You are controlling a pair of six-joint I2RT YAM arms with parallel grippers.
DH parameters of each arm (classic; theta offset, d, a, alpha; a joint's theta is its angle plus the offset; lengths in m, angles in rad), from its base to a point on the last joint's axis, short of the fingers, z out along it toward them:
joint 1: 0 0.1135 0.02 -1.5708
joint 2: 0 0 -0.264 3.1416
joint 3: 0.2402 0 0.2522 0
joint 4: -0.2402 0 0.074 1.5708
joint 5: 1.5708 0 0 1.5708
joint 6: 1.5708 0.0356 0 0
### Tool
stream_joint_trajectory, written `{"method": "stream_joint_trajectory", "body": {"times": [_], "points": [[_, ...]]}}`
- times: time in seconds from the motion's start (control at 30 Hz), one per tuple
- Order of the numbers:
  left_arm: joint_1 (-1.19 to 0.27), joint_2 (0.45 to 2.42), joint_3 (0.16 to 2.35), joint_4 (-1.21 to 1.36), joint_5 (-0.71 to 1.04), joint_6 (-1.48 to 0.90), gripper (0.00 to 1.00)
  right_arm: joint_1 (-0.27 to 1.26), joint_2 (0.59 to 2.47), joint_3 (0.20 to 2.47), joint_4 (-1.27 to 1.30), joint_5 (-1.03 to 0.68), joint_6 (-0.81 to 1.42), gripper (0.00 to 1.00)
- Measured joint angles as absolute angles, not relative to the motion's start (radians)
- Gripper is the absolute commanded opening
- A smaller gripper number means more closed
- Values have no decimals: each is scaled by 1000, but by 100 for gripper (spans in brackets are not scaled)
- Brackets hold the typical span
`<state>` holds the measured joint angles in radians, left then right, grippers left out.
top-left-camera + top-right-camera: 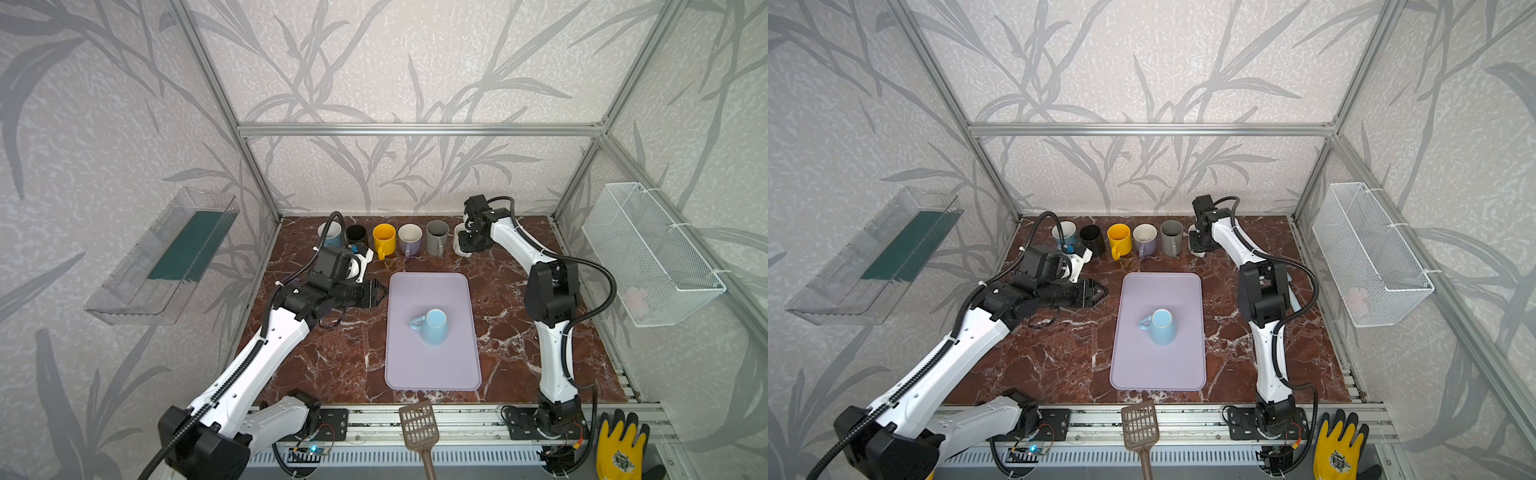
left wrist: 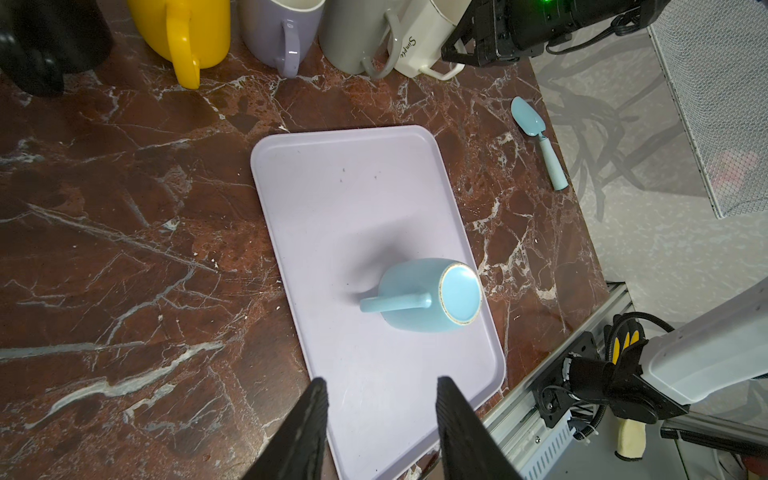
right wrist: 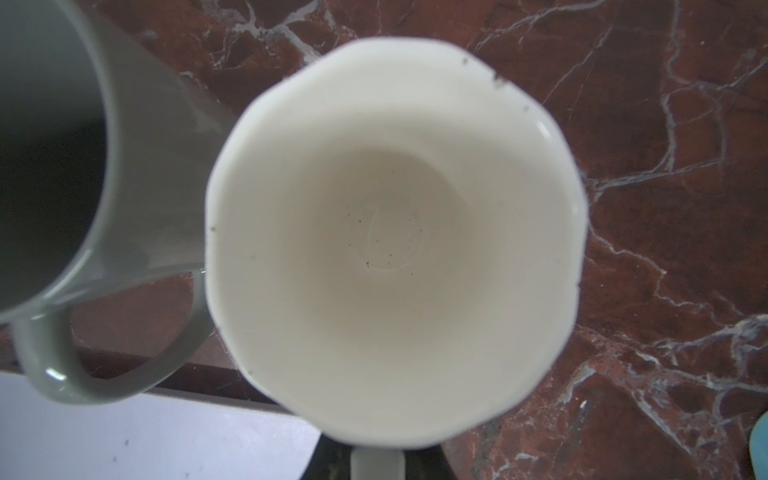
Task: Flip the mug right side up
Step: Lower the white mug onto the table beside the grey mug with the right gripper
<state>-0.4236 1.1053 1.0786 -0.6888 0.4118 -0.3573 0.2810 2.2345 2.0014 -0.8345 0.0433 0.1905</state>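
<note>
A light blue mug (image 1: 433,328) (image 1: 1160,328) (image 2: 424,297) stands upside down, base up, on the lavender tray (image 1: 430,370) (image 1: 1156,374) (image 2: 353,199), with its handle pointing left in both top views. My left gripper (image 1: 380,291) (image 1: 1102,292) (image 2: 382,384) hovers beside the tray's far left corner, open and empty, well apart from the mug. My right gripper (image 1: 469,245) (image 1: 1198,245) (image 3: 377,461) points down at the back row, shut on the handle of an upright white mug (image 1: 458,243) (image 3: 395,232).
Along the back stand upright mugs: blue-and-white (image 1: 330,235), black (image 1: 356,235), yellow (image 1: 383,239), lilac (image 1: 410,239), grey (image 1: 437,237). A blue spoon (image 2: 536,137) lies right of the tray. A brown scoop (image 1: 419,428) and a yellow glove (image 1: 619,449) lie on the front rail.
</note>
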Motion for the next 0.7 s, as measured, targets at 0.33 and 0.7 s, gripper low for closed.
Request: {"method": "stream_joint_trajectory", "body": {"times": [0.33,0.7], "points": [[-424,1105,1079,-701,412,-355,50,276,2234,2001,-835,24,195,13],[-424,1105,1079,-707,412,-352,50,273,2234,2001,-834,12,195,21]]}}
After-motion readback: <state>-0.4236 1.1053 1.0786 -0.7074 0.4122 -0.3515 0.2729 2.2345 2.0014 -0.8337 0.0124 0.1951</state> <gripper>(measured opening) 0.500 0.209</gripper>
